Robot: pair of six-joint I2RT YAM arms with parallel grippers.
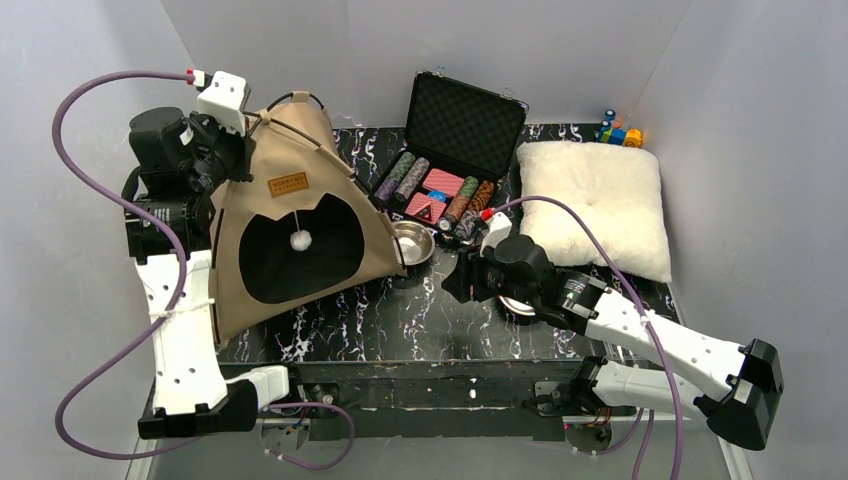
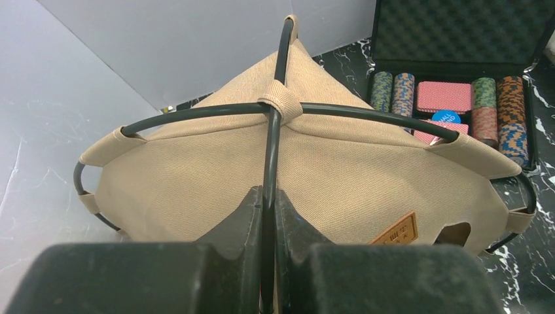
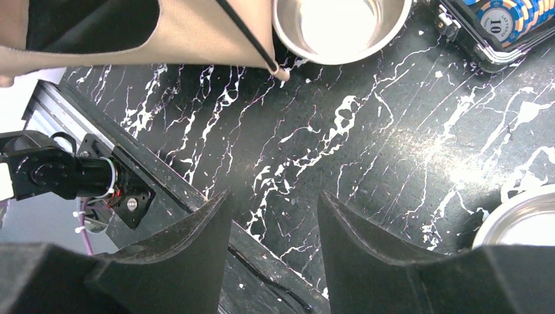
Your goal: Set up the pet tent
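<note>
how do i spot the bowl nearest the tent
Find the tan pet tent on the left of the black table. The steel bowl sits at its right corner, beside the open chip case. The other bowl lies half hidden under the right arm.

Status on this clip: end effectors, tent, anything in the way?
Left end effector shut on black pole of pet tent; tent upright. Right end effector open, empty. Steel bowl beside a tent corner.
</note>
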